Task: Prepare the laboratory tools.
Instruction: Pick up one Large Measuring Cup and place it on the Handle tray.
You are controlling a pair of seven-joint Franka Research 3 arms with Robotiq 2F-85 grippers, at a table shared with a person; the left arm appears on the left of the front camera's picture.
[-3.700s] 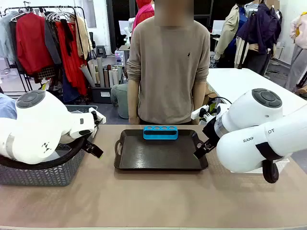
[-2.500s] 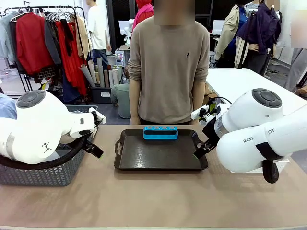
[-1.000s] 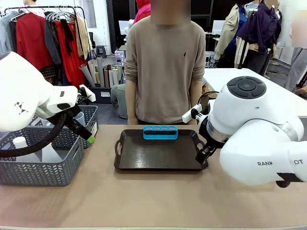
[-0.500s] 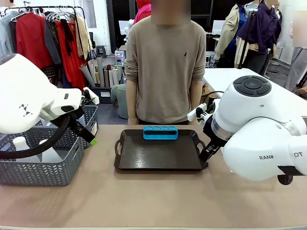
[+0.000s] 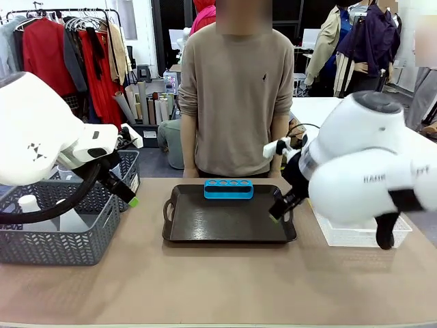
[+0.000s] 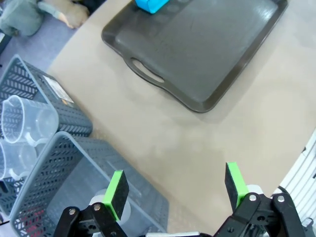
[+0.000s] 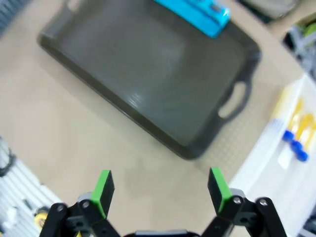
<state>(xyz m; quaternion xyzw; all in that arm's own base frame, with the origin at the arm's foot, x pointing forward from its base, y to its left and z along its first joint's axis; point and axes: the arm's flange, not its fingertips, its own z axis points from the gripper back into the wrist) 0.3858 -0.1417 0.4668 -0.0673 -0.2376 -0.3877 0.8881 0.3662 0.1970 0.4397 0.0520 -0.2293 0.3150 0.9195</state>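
**Lab-tool setup: 0 items placed**

Left jaws: spread wide, empty, above the worktop [image 6: 197, 148] beside the grey baskets [image 6: 74, 163].
Right jaws: spread wide, empty, over the worktop beside the dark tray [image 7: 148, 89].
Blue rack [image 5: 229, 188] on the tray: 4 holes, all vacant.
Flask [image 5: 27, 205] and beaker [image 6: 29, 121]: in the baskets.
Blue-capped tubes [image 7: 288, 134]: in the white bin [image 5: 355, 236].
Every transfer looks outstanding.

A clothing workroom, by its rack of hung garments [image 5: 65, 48], stacked rolls [image 5: 150, 106] and white worktable [image 5: 341, 113]
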